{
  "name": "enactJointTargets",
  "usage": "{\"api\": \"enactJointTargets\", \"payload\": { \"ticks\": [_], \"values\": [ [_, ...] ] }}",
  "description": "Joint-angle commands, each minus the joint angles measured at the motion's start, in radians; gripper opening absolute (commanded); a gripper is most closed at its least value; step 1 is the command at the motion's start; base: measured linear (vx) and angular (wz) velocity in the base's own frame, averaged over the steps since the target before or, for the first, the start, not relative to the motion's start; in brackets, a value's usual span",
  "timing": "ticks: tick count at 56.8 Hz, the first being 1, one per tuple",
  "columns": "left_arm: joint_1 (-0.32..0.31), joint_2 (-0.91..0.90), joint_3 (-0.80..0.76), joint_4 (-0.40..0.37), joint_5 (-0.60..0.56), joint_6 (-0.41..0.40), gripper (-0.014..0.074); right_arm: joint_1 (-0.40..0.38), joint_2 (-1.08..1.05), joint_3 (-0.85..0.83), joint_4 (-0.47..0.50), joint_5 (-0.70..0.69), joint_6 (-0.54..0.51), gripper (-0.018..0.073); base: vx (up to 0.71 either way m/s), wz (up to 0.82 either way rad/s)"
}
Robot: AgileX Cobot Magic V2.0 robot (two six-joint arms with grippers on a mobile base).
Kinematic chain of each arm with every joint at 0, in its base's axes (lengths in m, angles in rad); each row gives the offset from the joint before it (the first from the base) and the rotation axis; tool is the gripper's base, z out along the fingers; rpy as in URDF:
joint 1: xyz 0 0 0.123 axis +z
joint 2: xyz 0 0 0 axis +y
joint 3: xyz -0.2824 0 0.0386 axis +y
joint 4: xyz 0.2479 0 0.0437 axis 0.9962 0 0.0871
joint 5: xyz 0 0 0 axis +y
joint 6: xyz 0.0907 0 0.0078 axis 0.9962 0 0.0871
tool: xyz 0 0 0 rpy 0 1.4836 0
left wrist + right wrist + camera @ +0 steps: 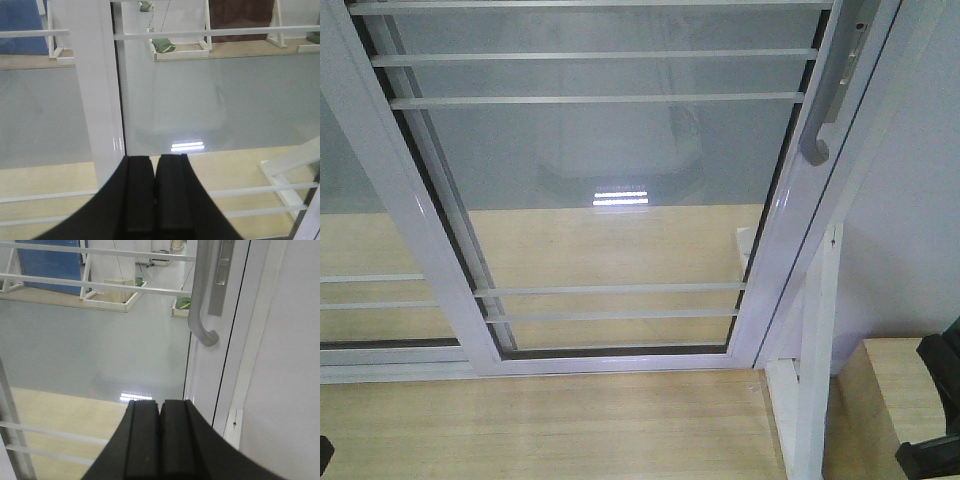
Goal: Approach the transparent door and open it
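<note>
Exterior front-facing: showing transparent door (610, 180) filling view ahead, silver pull handle (828, 105) running along its right edge | left gripper (155, 160) pressing jaws together, gripping nothing | right gripper (160, 404) doing likewise, sitting below handle

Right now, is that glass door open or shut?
Shut: the transparent door has its handle edge tight against the white jamb, no gap.
</note>
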Motion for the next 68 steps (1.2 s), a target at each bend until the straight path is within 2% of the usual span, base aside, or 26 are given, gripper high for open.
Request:
{"api": "enactJointTargets", "payload": {
  "ticks": [1, 28, 37, 55, 68],
  "values": [
    [-0.002, 0.022, 0.006, -0.003, -0.075, -0.009, -0.0006, 0.003, 0.018, 0.0, -0.001, -0.079, 0.0, -0.0001, 0.0, 0.0],
    [-0.002, 0.022, 0.006, -0.002, -0.076, -0.006, -0.0006, 0.003, 0.018, 0.0, -0.005, -0.083, -0.007, -0.0001, 0.0, 0.0],
    [-0.002, 0.022, 0.006, 0.005, -0.108, 0.006, -0.0006, 0.003, 0.018, 0.0, -0.003, -0.084, -0.003, -0.0001, 0.0, 0.0],
    [-0.002, 0.022, 0.005, 0.004, -0.354, 0.019, -0.0006, 0.003, 0.018, -0.001, -0.003, -0.195, -0.003, -0.0001, 0.0, 0.0],
    [-0.002, 0.023, 0.003, -0.039, -0.526, 0.017, -0.0006, 0.003, 0.018, -0.005, 0.001, -0.408, 0.001, -0.0001, 0.0, 0.0]
  ]
}}
